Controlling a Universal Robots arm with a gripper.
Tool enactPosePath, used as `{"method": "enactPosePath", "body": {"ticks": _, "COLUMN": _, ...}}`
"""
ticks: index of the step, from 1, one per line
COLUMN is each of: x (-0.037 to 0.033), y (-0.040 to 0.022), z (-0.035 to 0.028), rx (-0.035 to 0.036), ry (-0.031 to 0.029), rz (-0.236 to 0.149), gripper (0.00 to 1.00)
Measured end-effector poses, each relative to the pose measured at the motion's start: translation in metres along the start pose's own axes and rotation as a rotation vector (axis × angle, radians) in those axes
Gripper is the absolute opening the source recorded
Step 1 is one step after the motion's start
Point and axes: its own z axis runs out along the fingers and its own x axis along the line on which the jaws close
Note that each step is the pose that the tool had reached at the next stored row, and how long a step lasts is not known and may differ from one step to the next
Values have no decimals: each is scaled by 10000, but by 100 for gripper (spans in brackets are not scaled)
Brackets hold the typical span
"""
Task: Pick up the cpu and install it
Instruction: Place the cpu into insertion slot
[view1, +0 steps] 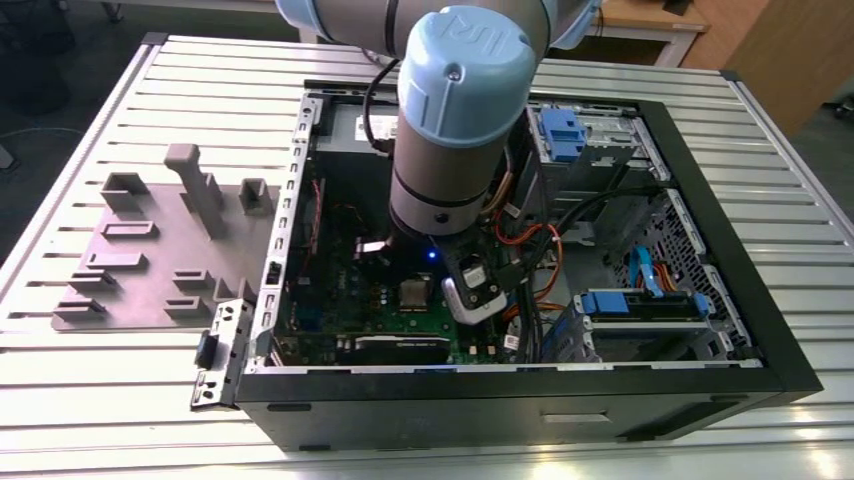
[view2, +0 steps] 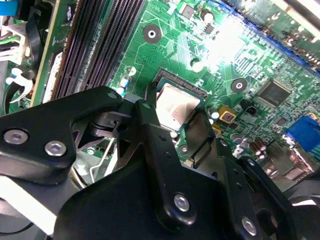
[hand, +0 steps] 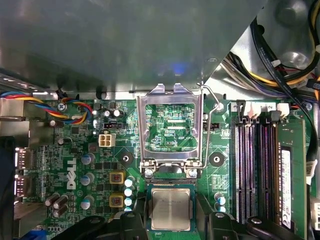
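Note:
The cpu (hand: 170, 207) is a flat silver square with a pale rim, lying level inside the motherboard socket (hand: 171, 186). In the second wrist view the cpu (view2: 176, 106) sits between my black fingers (view2: 150, 131). My gripper (hand: 172, 222) hangs right over it, a finger at each side edge, closed on the chip. The silver socket bracket (hand: 144, 130) stands flipped up beside the socket, its wire lever (hand: 215, 107) raised. In the exterior view my gripper (view1: 467, 295) is deep inside the computer case (view1: 534, 420).
Black memory slots (hand: 255, 170) run along one side of the socket, and capacitors (hand: 116, 177) stand on the other. Bundled cables (view1: 534, 240) and blue drive bays (view1: 641, 300) crowd the case at the exterior view's right. A grey-purple fixture plate (view1: 160, 250) lies on the slatted table at the left.

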Motion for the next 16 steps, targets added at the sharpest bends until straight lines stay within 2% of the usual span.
{"method": "enactPosePath", "body": {"ticks": 12, "x": -1, "y": -1, "z": 26, "rx": -3, "ry": -1, "rz": 9, "gripper": 47}}
{"method": "enactPosePath", "body": {"ticks": 14, "x": 0, "y": -1, "z": 27, "rx": -5, "ry": -2, "rz": 10, "gripper": 48}}
{"method": "enactPosePath", "body": {"ticks": 15, "x": -1, "y": -1, "z": 27, "rx": -5, "ry": -3, "rz": 10, "gripper": 55}}
{"method": "enactPosePath", "body": {"ticks": 16, "x": -1, "y": -1, "z": 27, "rx": -4, "ry": -3, "rz": 10, "gripper": 55}}
